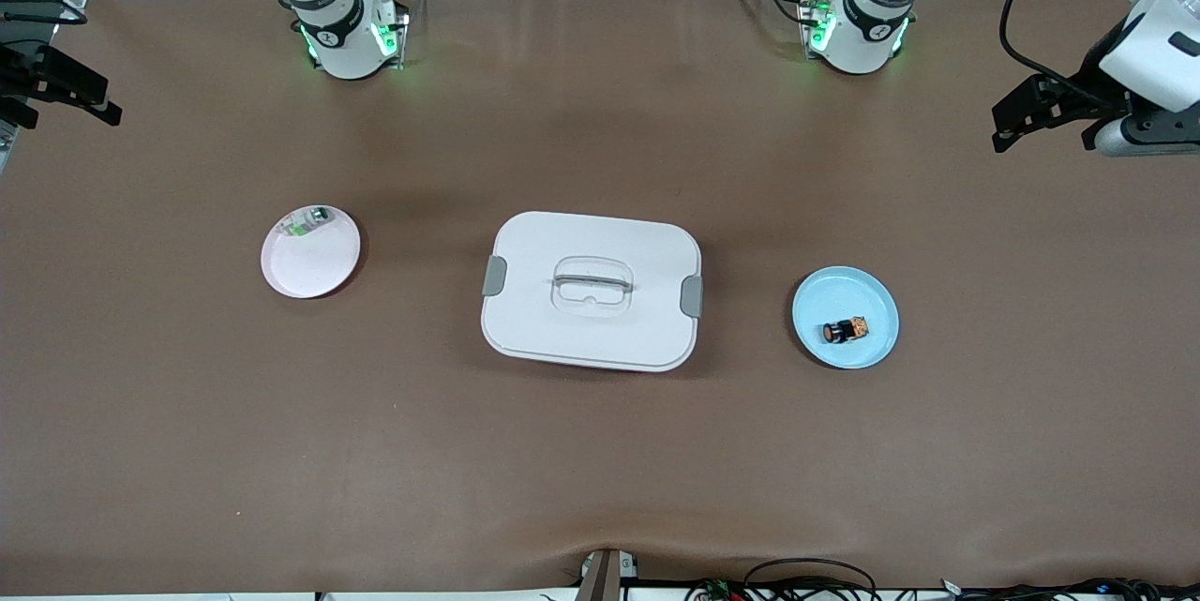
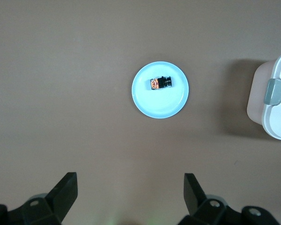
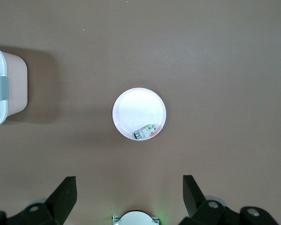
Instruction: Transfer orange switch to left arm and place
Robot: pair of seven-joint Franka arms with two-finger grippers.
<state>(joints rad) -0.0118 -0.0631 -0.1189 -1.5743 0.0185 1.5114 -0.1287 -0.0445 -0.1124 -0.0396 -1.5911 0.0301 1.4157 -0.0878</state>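
Lying on the blue plate, the orange switch sits well apart from the open left gripper.

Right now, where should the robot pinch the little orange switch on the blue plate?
Probably from straight above, fingers closing across the black barrel of the orange switch. It lies on its side on the blue plate, so its long sides are free. The open left gripper is closest.

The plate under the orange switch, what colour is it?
Light blue. The plate holding the orange switch shows best in the left wrist view.
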